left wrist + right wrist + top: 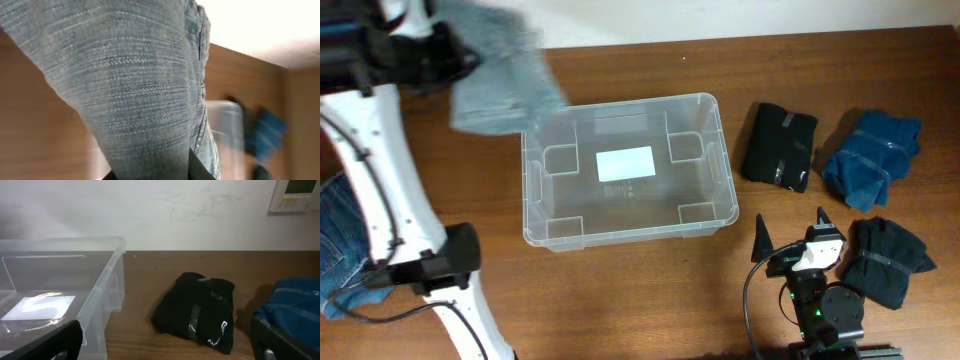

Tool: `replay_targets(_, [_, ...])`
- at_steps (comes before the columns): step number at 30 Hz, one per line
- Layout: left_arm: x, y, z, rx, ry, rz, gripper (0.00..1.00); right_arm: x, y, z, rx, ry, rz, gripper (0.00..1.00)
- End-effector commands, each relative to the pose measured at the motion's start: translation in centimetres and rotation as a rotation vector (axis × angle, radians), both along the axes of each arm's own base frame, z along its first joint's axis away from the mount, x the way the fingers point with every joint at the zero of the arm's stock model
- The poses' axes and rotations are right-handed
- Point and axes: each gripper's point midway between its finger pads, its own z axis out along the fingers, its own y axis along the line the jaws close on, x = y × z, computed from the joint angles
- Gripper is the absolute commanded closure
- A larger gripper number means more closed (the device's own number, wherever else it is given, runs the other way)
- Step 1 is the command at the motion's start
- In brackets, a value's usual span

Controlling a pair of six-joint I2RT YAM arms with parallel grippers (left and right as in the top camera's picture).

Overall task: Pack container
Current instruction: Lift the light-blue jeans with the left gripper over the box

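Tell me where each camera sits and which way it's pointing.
Overhead: above the table, looking straight down on the container; shows the left gripper clutching a grey garment and the right gripper open.
Left wrist: behind the left gripper, held high; the garment fills the view, container blurred behind; dark fingers at the bottom edge.
Right wrist: low over the table, facing the back wall past the container's corner, black bundle and blue bundle; open fingers at the bottom corners.
Shared: overhead and right wrist both show container and black bundle.
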Motion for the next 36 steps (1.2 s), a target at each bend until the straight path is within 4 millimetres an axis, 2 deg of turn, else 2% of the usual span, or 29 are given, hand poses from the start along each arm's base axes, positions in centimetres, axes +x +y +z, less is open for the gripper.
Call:
replay_targets(1, [-1.7, -8.2, 3.8, -0.202, -0.062, -0.194, 0.99, 0.0, -0.3, -0.3, 0.0, 0.003, -0.017, 0.01])
replay_targets(7, [-2.9, -14.2, 3.2, -0.132, -0.063, -0.295, 1.0, 0.0, -0.3, -0.3, 0.0, 0.003, -0.017, 0.02])
replay_targets(10, [-3.4, -17.1, 2.4, -0.073, -0.04, -0.26, 1.0, 0.0, -0.3, -0.3, 0.0, 0.003, -0.017, 0.02])
replay_targets(15, [-4.9, -21.6, 2.4, -0.054, -0.048, -0.297, 1.0, 0.0, -0.3, -0.3, 0.0, 0.003, -0.017, 0.01])
replay_targets(16, [-5.4, -22.9, 2.0, -0.031, -0.044, -0.291, 0.99, 0.0, -0.3, -0.3, 0.0, 0.003, -0.017, 0.02])
replay_targets(20, [-6.3, -25.9, 0.7, -0.023, -0.01, -0.312, 0.99, 0.0, -0.3, -0.3, 0.0, 0.003, -0.017, 0.02])
replay_targets(26, [-6.3, -28.8, -2.9, 0.004, 0.066, -0.342, 1.0, 0.0, -0.3, -0.3, 0.0, 0.003, -0.017, 0.02])
replay_targets(36, [-6.0, -29.6, -8.5, 0.069, 0.204, -0.347, 0.99, 0.0, -0.3, -0.3, 0.0, 0.003, -0.017, 0.02])
